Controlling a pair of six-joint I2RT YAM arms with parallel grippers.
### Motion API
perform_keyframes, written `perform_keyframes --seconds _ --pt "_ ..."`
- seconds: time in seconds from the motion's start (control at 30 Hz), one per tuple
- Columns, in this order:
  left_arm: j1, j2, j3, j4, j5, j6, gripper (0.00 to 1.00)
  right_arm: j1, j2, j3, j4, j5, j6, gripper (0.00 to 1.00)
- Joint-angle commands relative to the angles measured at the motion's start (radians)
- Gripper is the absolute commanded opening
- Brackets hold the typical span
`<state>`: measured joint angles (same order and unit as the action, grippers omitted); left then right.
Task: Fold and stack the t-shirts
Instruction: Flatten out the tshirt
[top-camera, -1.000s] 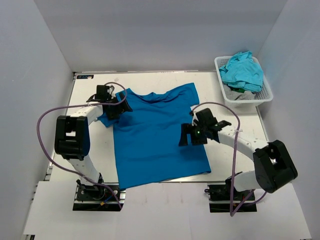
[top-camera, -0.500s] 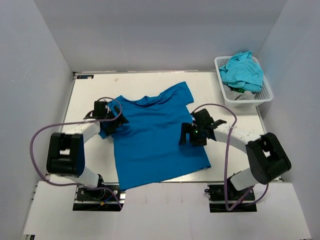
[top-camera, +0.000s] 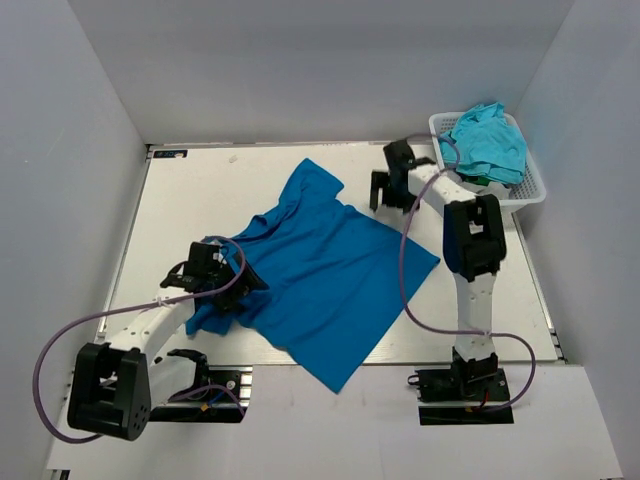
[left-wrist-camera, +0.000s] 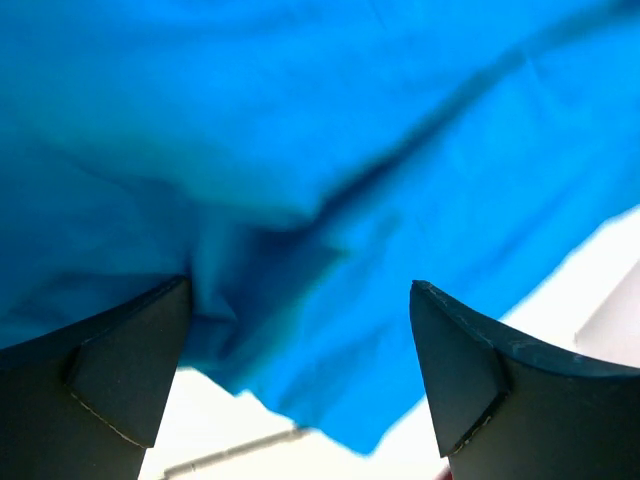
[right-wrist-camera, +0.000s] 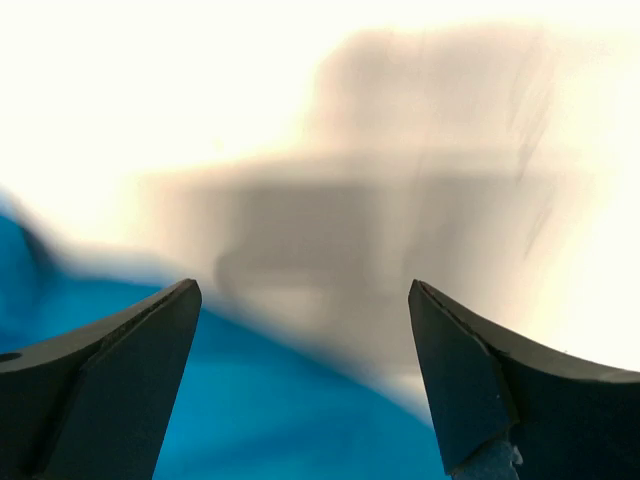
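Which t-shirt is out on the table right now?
The royal blue t-shirt. It lies rumpled and skewed across the table. The lighter turquoise t-shirts are bunched up in the white basket at the far right corner.

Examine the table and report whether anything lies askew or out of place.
The royal blue t-shirt lies diagonally across the table, not square to it, rumpled beside the left gripper, its near corner past the table's front edge. The turquoise shirts sit in a loose heap above the basket rim.
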<state>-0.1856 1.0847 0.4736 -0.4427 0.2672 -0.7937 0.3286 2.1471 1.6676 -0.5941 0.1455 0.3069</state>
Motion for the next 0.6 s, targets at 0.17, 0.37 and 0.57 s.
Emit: perform_keyframes --seconds 0.17,0.37,0.57 --pt "-0.071 -0.098 0.262 -0.161 0.126 0.109 1.0 0.007 -0.005 0.23 -0.136 -0.056 -0.177 0.9" --pt "-0.08 0.177 0.557 -0.182 -0.034 0.263 1.0 0.068 -0.41 -0.325 0.036 -0.104 -0.04 0.9" --pt "-0.098 0.447 0.634 -0.016 0.053 0.297 1.0 0.122 -0.786 -0.727 0.089 -0.199 0.084 0.9"
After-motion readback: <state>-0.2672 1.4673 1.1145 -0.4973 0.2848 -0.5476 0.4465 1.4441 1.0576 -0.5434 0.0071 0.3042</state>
